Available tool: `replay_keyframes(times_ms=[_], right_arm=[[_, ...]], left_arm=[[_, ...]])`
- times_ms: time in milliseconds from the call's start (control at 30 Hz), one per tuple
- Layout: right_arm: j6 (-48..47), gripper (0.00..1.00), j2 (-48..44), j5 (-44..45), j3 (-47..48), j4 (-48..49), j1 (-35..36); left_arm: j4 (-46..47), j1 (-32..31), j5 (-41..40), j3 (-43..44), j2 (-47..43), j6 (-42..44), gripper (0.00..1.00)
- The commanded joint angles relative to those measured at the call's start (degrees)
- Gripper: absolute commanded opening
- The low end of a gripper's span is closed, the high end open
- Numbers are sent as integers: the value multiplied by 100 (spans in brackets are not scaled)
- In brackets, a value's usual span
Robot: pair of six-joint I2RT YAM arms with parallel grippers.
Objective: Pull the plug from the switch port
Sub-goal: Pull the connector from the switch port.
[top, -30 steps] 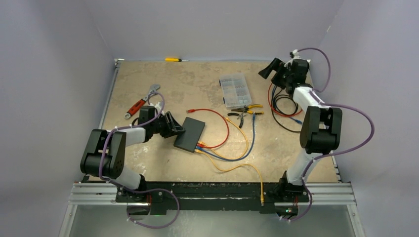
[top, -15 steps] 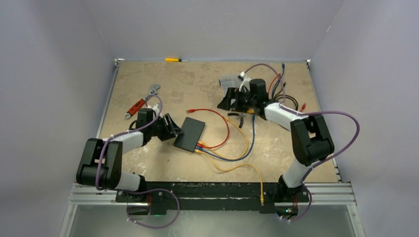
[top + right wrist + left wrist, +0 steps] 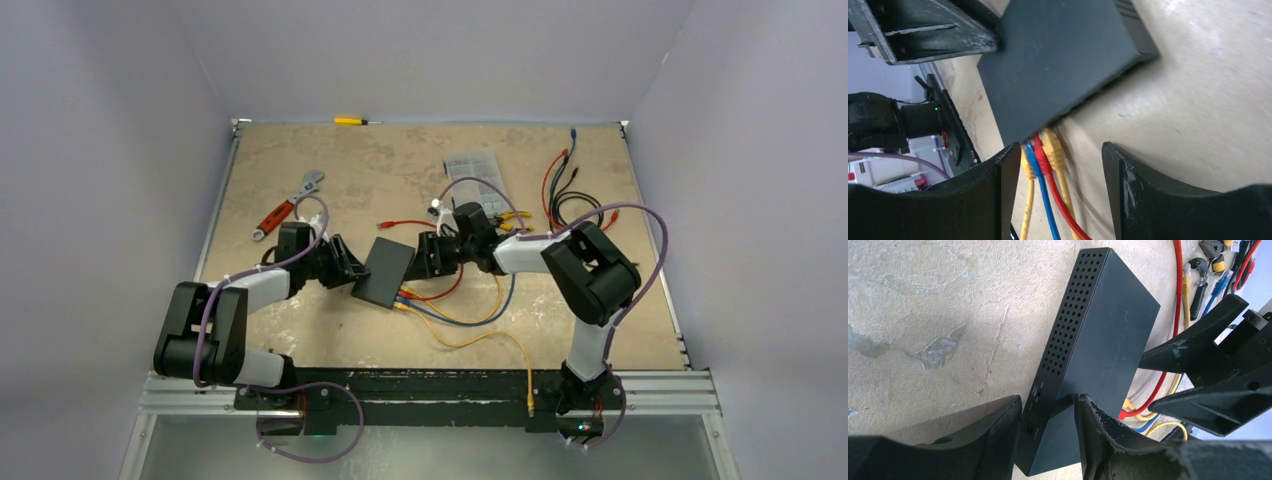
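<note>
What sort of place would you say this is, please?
Probably a robotics lab's enclosed test bench for network-cable work: two arms bolted at a walled-in table, a switch with patch cables plugged in, and a wrench lying nearby.

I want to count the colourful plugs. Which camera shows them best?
Right wrist view: the plugs sit close up, side by side in the switch. The top view shows tiny coloured specks; the left wrist view mostly hides them behind the switch.
</note>
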Motion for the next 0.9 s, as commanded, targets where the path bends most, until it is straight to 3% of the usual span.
replay_keyframes(times_ms=[0,433,733,867], right_arm=[[383,64,280,-253,318,595,199],[110,64,1019,-62,1300,135,367],[-262,69,659,35,974,-328,340],[-421,66,444,-149,675,-369,187]], left_arm=[[143,-22,95,-116,38,4,42],[64,-22,56,-93,12,10,39],[-70,-22,-45,-43,-104,60,44],[-97,-22,-108,-17,-183,97,45]])
